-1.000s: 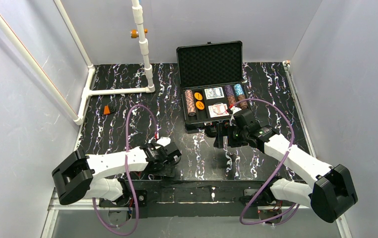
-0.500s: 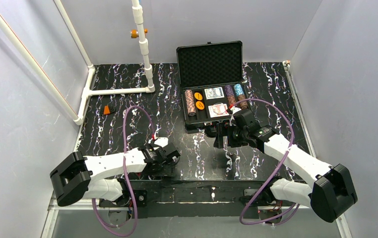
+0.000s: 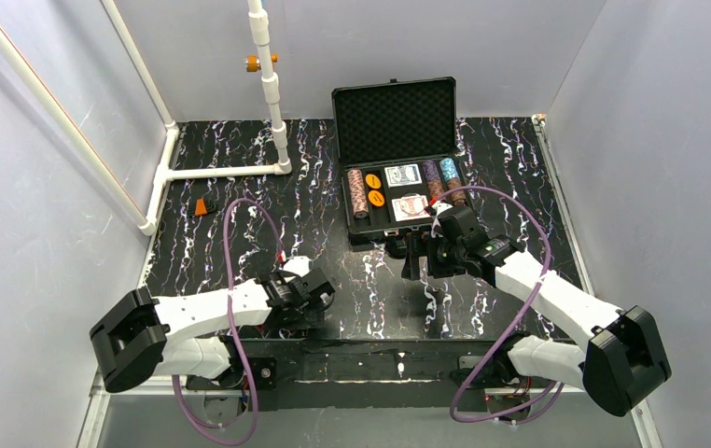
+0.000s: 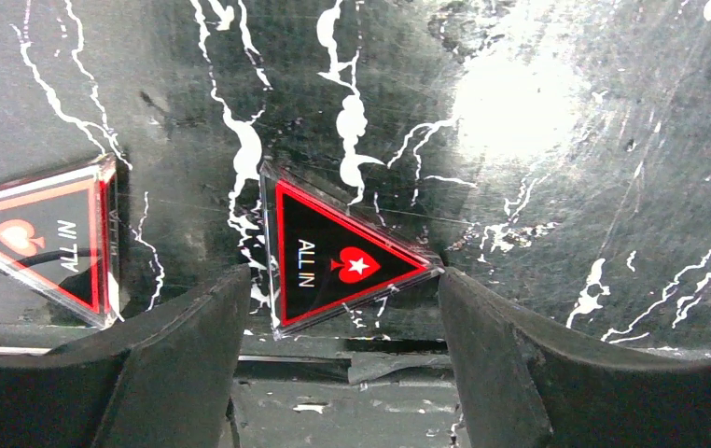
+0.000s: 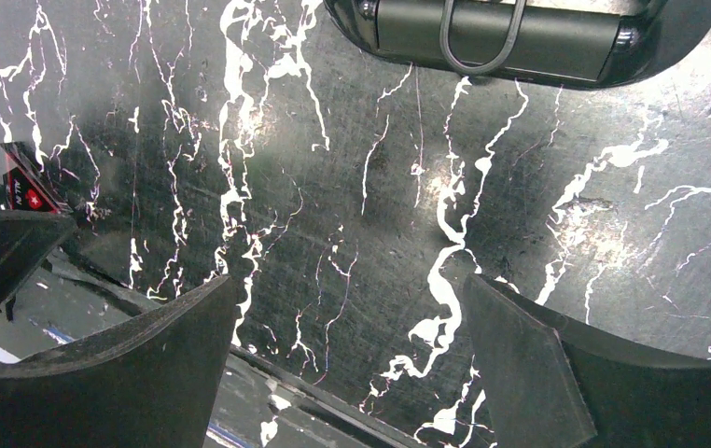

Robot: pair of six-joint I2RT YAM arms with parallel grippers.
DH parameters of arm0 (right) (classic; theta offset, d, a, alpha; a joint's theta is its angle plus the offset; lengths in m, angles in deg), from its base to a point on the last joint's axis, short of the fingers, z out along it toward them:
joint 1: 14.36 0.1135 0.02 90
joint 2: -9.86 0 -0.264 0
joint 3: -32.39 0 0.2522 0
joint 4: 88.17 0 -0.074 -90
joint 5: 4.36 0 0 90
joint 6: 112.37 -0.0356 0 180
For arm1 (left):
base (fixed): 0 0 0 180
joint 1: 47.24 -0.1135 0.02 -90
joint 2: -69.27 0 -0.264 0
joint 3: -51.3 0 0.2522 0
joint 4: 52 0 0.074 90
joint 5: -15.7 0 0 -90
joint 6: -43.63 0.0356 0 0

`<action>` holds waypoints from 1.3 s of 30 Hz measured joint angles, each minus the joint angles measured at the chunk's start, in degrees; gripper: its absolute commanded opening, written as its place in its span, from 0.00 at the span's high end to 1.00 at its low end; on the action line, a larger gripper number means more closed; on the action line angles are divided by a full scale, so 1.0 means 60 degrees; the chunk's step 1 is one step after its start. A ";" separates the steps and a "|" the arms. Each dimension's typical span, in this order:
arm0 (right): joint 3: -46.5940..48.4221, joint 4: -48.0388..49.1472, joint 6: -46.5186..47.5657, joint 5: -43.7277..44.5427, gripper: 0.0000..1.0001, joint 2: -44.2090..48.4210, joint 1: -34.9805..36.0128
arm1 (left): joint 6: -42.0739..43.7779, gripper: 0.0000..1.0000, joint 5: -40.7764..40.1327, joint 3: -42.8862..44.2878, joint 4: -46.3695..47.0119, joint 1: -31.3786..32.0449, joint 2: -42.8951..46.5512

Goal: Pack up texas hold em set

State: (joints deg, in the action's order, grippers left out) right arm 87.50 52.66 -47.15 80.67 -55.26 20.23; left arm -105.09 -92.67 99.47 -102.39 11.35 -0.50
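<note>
**Left gripper straddles an ALL IN triangle; case lies open at upper centre**

In the top view the black poker case point(image 3: 397, 217) stands open at the upper centre of the marbled black table point(image 3: 193, 252), and its foam-lined lid point(image 3: 395, 119) is raised toward the back wall. The tray holds a brown chip stack point(image 3: 358, 191) at the left and two orange discs point(image 3: 375, 189) beside it. Two card decks point(image 3: 406, 190) sit in the middle, and blue and brown chip stacks point(image 3: 443, 179) are at the right.

The left gripper point(image 3: 313, 301) sits low in the frame, left of centre and well apart from the case. In its wrist view the left gripper point(image 4: 342, 280) has its jaws apart, one on each side of a red-and-black ALL IN triangle point(image 4: 338, 261) lying flat on the table. The triangle's right tip reaches the right finger's inner edge, but whether the finger presses on it cannot be told. A second triangle point(image 4: 39, 238) lies at the left edge of that view, outside the left finger.

The right gripper point(image 3: 414, 254) hangs just below the case's front edge, and its jaws are spread wide with nothing between them. In its wrist view the right gripper point(image 5: 350, 289) looks down on bare table, with the case's carry handle point(image 5: 496, 37) along the top of the frame.

A small orange block point(image 3: 205, 206) lies at the left of the table, near a white pipe point(image 3: 268, 84).
</note>
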 measured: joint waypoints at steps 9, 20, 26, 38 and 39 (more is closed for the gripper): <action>0.0000 0.0018 -0.0004 -0.0080 0.02 -0.0106 0.0000 | -0.0149 0.27 -0.0113 -0.0087 0.0029 -0.0047 0.0095; 0.0000 0.0029 -0.0007 -0.0138 0.01 -0.0106 0.0000 | -0.0623 0.28 -0.0153 0.0120 -0.0040 -0.0058 -0.0237; 0.0000 0.0033 -0.0007 -0.0149 0.02 -0.0106 0.0000 | -0.0882 0.32 -0.0197 0.0215 -0.0080 -0.0058 -0.0361; -0.0004 0.0051 -0.0011 -0.0200 0.02 -0.0106 0.0000 | -0.1202 0.47 -0.0324 0.0200 -0.0164 -0.0058 -0.0335; -0.0004 0.0051 -0.0011 -0.0200 0.02 -0.0106 0.0000 | -0.1217 0.49 -0.0331 0.0200 -0.0168 -0.0058 -0.0324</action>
State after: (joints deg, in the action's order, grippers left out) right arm 87.48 52.97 -47.22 79.47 -55.90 20.23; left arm -112.39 -94.66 100.68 -103.39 11.00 -2.45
